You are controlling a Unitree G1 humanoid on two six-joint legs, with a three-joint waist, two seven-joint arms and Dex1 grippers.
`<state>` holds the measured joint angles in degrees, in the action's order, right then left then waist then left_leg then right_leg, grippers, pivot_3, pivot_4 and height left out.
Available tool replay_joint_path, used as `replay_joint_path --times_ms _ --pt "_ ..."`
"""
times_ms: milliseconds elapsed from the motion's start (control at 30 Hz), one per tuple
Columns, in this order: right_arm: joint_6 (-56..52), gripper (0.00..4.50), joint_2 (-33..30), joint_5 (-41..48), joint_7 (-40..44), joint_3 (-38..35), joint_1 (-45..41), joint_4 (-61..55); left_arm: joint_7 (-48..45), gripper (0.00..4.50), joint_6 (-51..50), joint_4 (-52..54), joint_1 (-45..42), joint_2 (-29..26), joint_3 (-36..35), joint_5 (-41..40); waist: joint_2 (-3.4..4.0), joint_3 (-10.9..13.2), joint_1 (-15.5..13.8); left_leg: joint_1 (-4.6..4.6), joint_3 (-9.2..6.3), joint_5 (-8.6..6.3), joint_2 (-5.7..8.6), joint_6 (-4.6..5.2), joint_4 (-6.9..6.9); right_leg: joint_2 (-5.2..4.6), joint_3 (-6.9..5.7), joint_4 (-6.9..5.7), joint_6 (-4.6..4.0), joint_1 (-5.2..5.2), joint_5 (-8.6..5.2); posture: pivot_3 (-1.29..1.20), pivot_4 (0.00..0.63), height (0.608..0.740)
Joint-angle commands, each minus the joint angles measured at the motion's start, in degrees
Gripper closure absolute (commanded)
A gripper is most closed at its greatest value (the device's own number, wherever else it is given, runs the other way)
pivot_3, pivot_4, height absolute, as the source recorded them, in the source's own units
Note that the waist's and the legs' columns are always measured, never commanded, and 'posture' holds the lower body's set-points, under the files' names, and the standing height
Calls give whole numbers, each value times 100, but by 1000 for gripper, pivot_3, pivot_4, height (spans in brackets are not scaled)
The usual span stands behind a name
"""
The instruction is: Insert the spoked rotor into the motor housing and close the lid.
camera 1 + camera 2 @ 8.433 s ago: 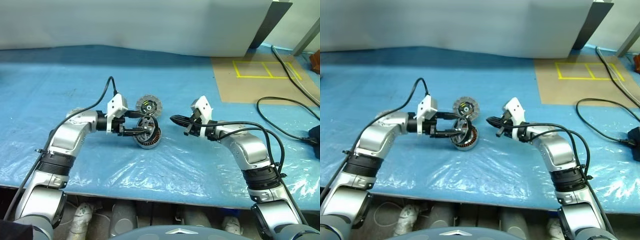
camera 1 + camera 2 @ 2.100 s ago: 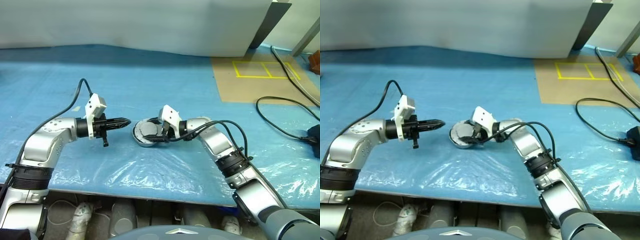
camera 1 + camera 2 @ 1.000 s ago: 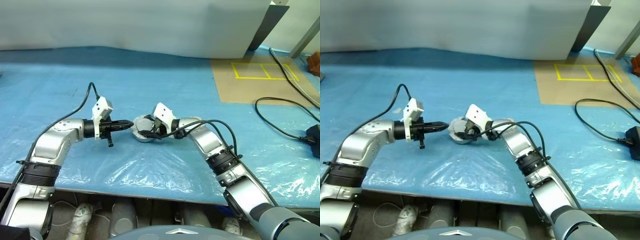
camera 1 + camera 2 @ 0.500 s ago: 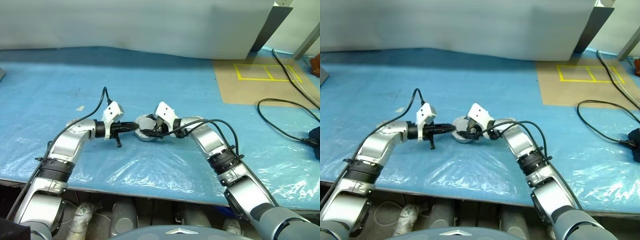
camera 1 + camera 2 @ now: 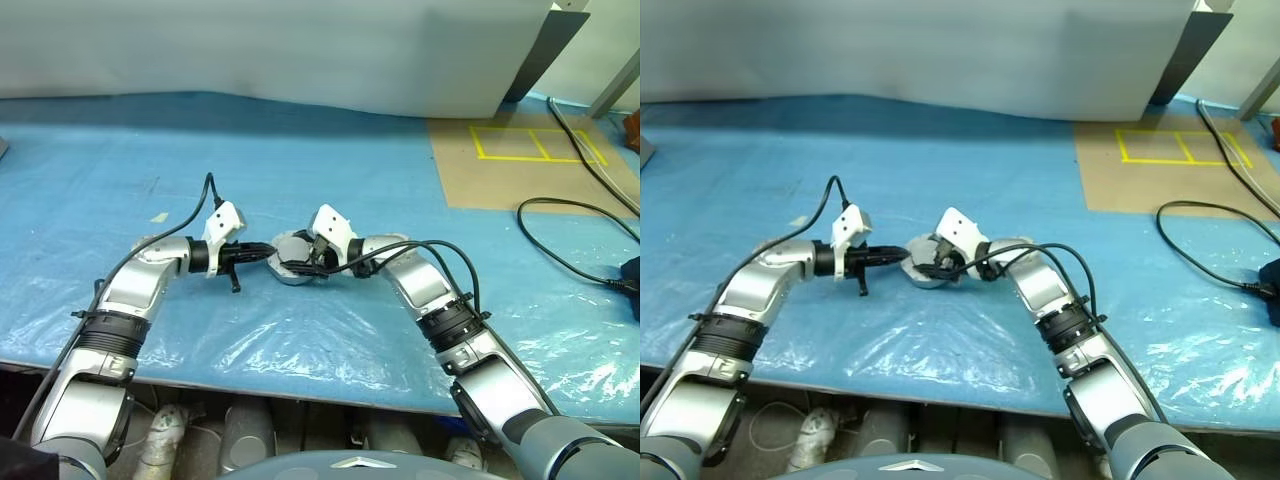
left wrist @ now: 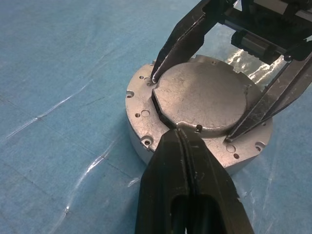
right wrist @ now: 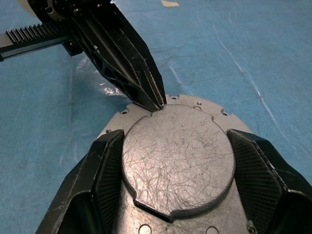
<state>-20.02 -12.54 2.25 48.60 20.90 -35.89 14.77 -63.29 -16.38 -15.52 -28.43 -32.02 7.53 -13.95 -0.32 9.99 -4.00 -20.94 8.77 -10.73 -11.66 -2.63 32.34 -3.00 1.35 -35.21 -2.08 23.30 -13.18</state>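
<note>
A: Why do both arms crowd the one part?

B: The right gripper (image 7: 178,161) straddles the lid (image 7: 178,153), one of its fingers (image 7: 105,168) on each side of the raised round disc, letting go of it so it stays seated on the motor housing (image 6: 141,134). The left gripper (image 6: 181,132), fingers pressed together into a point, rests its tip at the disc's edge, probably nudging it into line.

A: Where does the housing sit?

B: On the bench (image 5: 300,150), mid-front, on crinkled blue plastic sheeting (image 5: 330,340). The spoked rotor is hidden, presumably inside.

A: Surfaces?

B: The lid is dull grey metal, finely scratched, round, with a notched outline; the flange around it carries small screw holes. The fingers are matte black, textured on their inner faces.
</note>
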Motion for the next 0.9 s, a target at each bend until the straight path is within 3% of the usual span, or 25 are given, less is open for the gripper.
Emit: replay_joint_path --times_ms 33,133,267,467,600,900 --pt "-34 793 -51 82 72 -86 152 17 -2 4500 29 -149 71 74 177 174 0 0 -6 0 0 0 1 0 -1 -2 -1 1 0 0 0 0 150 740" --pt "-213 24 -63 200 183 -102 206 -232 -16 4500 63 -190 66 89 186 211 0 0 -9 -3 1 0 3 0 -5 -7 -4 7 1 -1 0 0 150 740" --pt "-302 24 -99 402 244 -301 124 -384 -38 4500 115 -257 50 103 189 239 2 -1 -19 -8 1 0 3 0 -10 -7 -8 23 1 -3 0 0 150 740" --pt "-736 24 -78 1106 72 -1186 -100 -639 -61 4500 198 -373 -5 130 199 276 3 0 -53 -18 2 0 3 0 -11 -9 -14 35 1 -3 0 0 150 740" --pt "-1982 24 -16 2116 -250 -2235 -229 -539 -91 4500 245 -412 5 132 189 300 5 0 -63 -17 2 0 3 0 -14 -9 -14 34 1 -3 0 0 150 740" --pt "-4725 24 -240 3425 -405 -3123 301 -208 -131 4500 239 -357 91 51 112 298 9 -1 -135 -16 2 1 1 -1 -17 -7 -22 38 1 -5 0 0 150 740"
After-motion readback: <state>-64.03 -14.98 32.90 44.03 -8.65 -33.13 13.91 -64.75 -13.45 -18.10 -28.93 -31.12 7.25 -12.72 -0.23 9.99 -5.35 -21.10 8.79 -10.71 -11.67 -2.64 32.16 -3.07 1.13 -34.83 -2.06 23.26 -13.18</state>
